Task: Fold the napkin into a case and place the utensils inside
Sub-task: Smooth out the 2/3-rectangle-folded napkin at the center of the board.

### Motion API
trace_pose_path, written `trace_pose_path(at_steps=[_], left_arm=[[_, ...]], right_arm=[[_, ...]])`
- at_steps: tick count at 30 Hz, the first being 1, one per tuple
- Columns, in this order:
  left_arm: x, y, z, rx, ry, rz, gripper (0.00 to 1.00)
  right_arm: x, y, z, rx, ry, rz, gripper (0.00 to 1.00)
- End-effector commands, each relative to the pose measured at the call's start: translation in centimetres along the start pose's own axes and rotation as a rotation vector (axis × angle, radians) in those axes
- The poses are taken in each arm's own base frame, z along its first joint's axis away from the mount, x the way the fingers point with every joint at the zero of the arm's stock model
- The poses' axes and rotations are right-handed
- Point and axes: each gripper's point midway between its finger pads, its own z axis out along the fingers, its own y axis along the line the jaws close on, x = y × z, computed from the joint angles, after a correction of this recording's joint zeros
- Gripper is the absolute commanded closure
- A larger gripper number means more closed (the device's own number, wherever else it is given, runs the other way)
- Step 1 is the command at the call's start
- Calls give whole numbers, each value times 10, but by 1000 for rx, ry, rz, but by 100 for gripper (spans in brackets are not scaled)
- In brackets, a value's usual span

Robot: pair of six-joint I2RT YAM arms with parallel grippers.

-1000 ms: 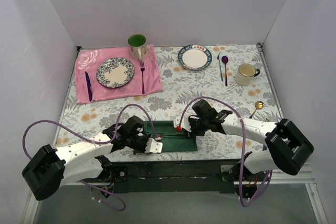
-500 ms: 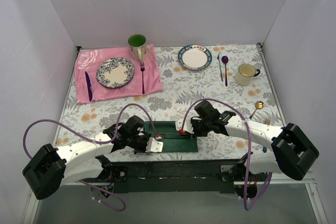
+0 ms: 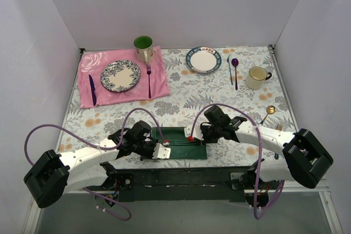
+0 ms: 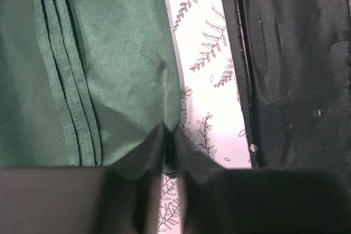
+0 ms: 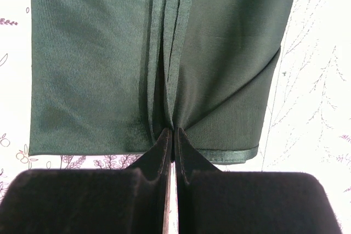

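floral tablecloth [image 3: 181, 100] up front: the napkin [image 3: 178, 142] is folded to a narrow band. my left gripper [image 4: 169, 133] and right gripper [image 5: 173, 134] each pinch its edge. the utensils [image 3: 270, 110] wait outside, off right.

Bare tablecloth [image 3: 184, 104] between napkin [image 3: 184, 150] and plates [image 3: 120, 75].

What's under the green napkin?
Only the floral tablecloth shows around the napkin. It lies folded in layers, so anything beneath or between them is hidden.

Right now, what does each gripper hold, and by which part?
Both hold the napkin: left gripper pinches its near edge, right gripper pinches the stacked hems at mid-width.
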Motion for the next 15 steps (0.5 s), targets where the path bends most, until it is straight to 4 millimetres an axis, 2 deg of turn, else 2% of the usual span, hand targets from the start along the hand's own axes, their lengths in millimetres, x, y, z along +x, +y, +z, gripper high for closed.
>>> trace_pose_path(at_steps=[1, 3, 8, 11, 15], left_arm=[[5, -6, -4, -3, 28, -58, 79], [-13, 1, -8, -26, -35, -52, 70], [-56, 26, -21, -160, -182, -21, 64], [-67, 31, -17, -214, -210, 49, 62], [-70, 20, 1, -180, -201, 119, 60]], right_arm=[[7, 5, 5, -8, 3, 15, 99], [8, 7, 8, -15, 3, 21, 99], [10, 11, 10, -23, -4, 37, 99], [10, 13, 10, -29, -5, 39, 99], [11, 14, 11, -30, -4, 44, 99]])
